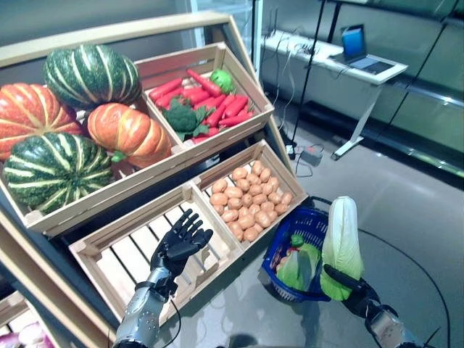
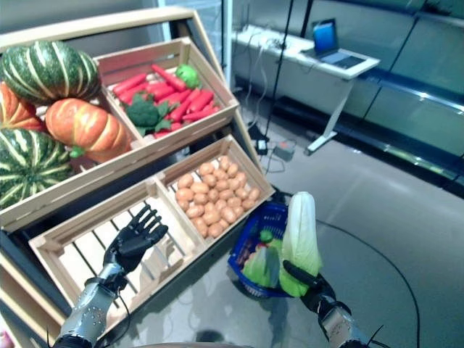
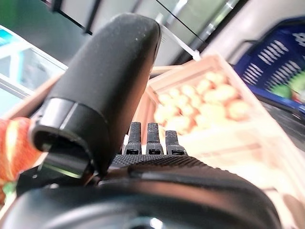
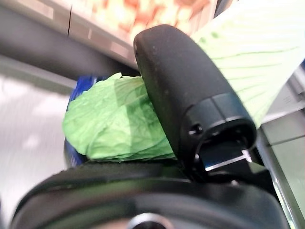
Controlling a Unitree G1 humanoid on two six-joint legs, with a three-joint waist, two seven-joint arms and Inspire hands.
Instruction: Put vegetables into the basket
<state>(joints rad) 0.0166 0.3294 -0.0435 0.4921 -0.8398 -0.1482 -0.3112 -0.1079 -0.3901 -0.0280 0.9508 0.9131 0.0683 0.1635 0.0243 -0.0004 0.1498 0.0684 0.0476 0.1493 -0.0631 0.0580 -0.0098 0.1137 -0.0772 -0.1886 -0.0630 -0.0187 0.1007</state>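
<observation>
My right hand [image 1: 346, 288] is shut on a long pale-green napa cabbage [image 1: 341, 243] and holds it upright just right of the blue basket [image 1: 296, 225] on the floor. The cabbage's leafy end shows past the thumb in the right wrist view [image 4: 116, 119]. Green leafy vegetables [image 1: 301, 264] lie in the basket. My left hand [image 1: 180, 244] is open, fingers spread, above the empty slatted crate [image 1: 138, 255] at the stand's lower left.
The wooden stand [image 1: 109, 188] with its crates fills the left. A crate of small orange-brown vegetables [image 1: 246, 199] stands right beside the basket. A white desk [image 1: 341, 65] with a laptop stands at the back right; grey floor lies between.
</observation>
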